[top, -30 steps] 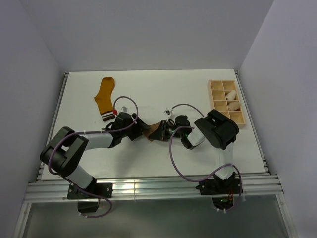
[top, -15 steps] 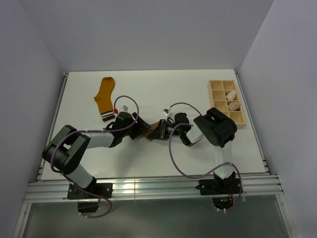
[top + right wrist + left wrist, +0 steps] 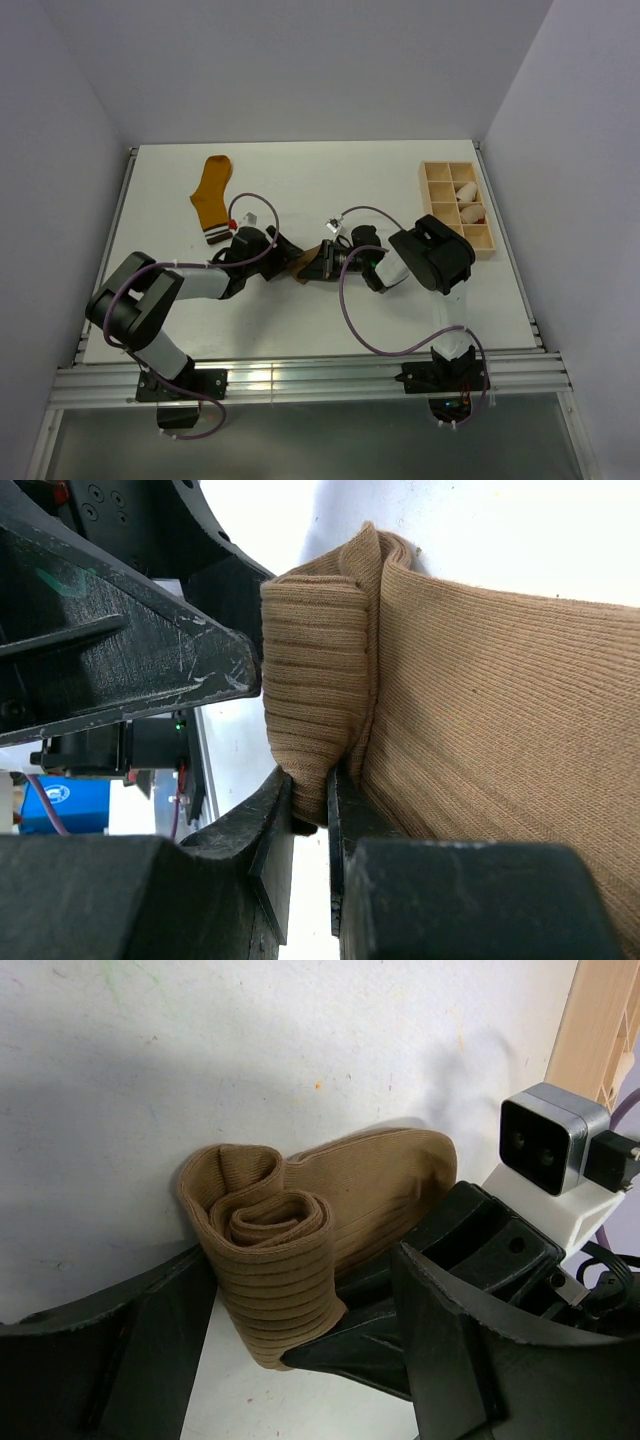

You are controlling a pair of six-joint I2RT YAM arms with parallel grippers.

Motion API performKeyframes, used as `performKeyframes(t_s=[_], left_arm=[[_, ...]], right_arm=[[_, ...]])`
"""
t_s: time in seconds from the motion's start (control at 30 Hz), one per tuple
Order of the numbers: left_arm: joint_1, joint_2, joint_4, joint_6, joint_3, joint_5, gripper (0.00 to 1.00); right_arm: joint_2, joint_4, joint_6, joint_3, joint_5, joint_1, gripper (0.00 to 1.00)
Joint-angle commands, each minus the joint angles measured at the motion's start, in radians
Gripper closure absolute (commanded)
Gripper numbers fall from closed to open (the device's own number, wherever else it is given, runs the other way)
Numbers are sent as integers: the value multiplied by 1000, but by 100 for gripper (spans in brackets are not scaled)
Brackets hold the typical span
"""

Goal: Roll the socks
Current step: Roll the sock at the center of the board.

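Two socks, one in work. Tan sock: mid-surface, between our two arms, one end wound into a loose coil, the rest lying flat. Right pincer: pressed together on a fold of fabric at the foot of the coil, we judge to anchor it against unwinding. Left pincer: spread, one finger either side of the coil, likely placed to turn it onward. Mustard sock: flat, far left, apart from both arms. Wooden tray, far right: white bundles inside.
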Motion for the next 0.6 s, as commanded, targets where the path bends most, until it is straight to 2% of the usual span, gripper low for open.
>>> performKeyframes(t_s=[0.0,0.13,0.23,0.27,0.3,0.47,0.5,0.57], left_arm=[[9,43,-83,21,-35,-30,25],[9,57,-94,23,-26,-33,33],[9,62,-103,23,-25,-41,43],[9,63,-105,23,-25,-41,48],[9,63,-106,23,-22,-41,58],[9,63,-140,23,-9,-52,82],[9,63,-148,24,-5,-52,89],[9,60,-172,28,7,-52,96]], right_arm=[[47,-119,-12,-5,1,3,100],[47,-127,-16,-2,-3,2,100],[45,-135,-22,-2,-3,0,100],[45,-138,-24,1,-4,0,100],[47,-144,-25,1,-6,0,100],[38,-162,-44,-1,10,-1,100],[19,-171,-51,-2,19,0,98],[-8,-225,-97,-5,62,0,94]])
